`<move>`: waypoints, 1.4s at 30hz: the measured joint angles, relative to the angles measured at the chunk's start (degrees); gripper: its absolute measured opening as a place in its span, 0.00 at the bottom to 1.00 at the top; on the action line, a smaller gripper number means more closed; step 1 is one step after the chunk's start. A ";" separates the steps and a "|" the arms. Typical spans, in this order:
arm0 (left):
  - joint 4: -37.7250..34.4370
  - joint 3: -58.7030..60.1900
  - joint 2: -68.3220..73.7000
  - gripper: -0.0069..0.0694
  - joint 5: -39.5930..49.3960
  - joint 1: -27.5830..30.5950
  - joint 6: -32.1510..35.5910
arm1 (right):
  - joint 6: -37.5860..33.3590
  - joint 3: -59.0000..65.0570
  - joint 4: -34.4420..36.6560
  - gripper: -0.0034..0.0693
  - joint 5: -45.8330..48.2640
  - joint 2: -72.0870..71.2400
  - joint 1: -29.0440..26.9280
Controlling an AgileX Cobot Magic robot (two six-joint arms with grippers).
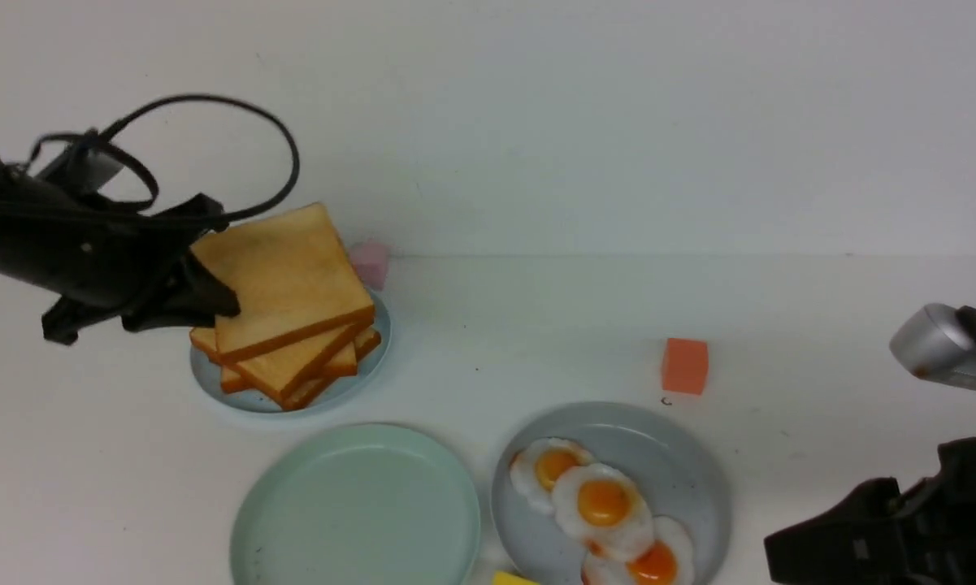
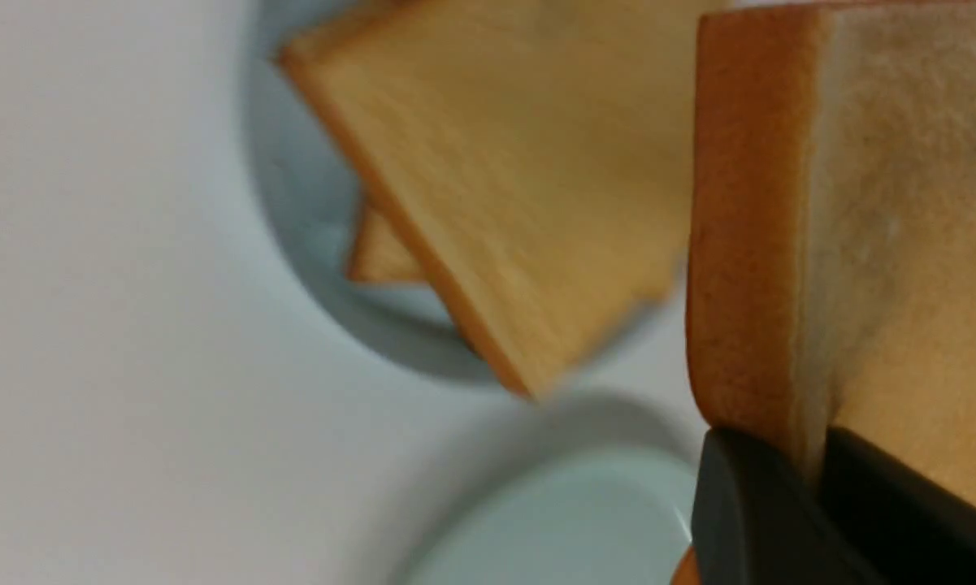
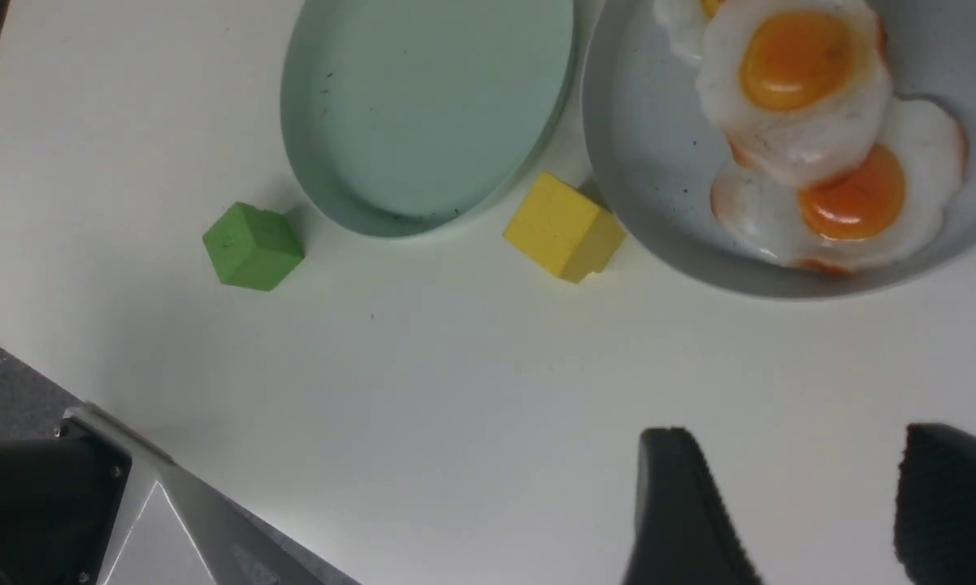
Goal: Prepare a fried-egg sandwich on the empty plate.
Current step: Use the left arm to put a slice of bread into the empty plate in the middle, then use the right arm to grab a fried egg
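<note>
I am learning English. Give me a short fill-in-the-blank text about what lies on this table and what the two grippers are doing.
The left gripper is shut on a slice of ____.
The grey-blue plate holds ____ fried eggs.
The mint-green plate is ____.
The right gripper has its jaws ____, holding nothing.
Missing words: toast; three; empty; open.

The left tool [image 1: 211, 299] is pinching one toast slice [image 1: 288, 276] while the right tool [image 3: 813, 512] is hovering with jaws apart.
</note>
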 joint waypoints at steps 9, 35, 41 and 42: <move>0.52 16.09 -2.54 0.18 -3.77 -10.23 6.08 | 0.00 -0.06 -4.36 0.57 0.00 0.09 0.00; 15.66 13.53 -2.77 0.83 0.58 -12.66 -5.65 | -0.18 -14.85 -6.29 0.64 -0.66 20.85 0.00; 16.44 10.01 -12.25 0.81 5.31 -18.74 -3.09 | -1.22 -22.04 -9.97 0.64 2.93 31.84 0.00; 15.64 10.01 -14.06 0.78 5.56 -21.43 -1.70 | -1.76 -23.39 -10.28 0.64 3.14 33.90 0.00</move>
